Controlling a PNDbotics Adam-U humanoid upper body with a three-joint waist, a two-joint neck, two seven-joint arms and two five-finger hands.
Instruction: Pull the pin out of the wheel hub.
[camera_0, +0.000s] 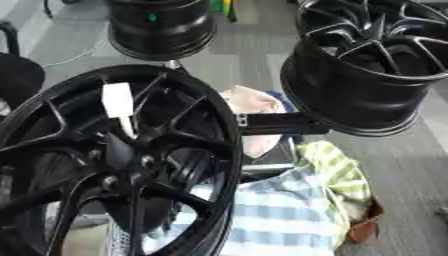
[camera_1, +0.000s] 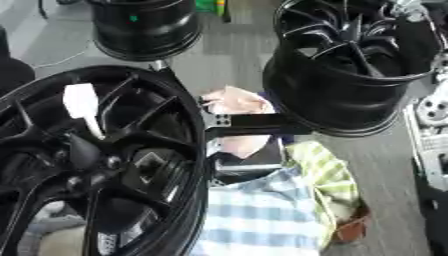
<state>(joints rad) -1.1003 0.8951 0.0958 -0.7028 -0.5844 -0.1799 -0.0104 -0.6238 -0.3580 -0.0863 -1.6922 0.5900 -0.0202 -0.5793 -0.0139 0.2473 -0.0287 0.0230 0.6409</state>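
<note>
1. I read no brand, label or writing on anything here.
2. I count three black wheels: the near wheel hub (camera_0: 114, 165) fills the lower left, a second wheel (camera_0: 372, 65) hangs up and to its right, and a third wheel (camera_0: 162, 27) sits straight above it.
3. One white pin (camera_0: 118, 105) stands in the near wheel hub, above its centre, its broad white head uppermost and its thin shaft running down toward the centre.
4. Right of the near wheel hub I see one black bracket (camera_0: 276, 124) reaching toward the second wheel.
5. Below the bracket lie a blue checked cloth (camera_0: 280, 215) and a green striped cloth (camera_0: 337, 172).
6. Only part of the right robot hand shows, so I cannot tell how the hands are set.
</note>
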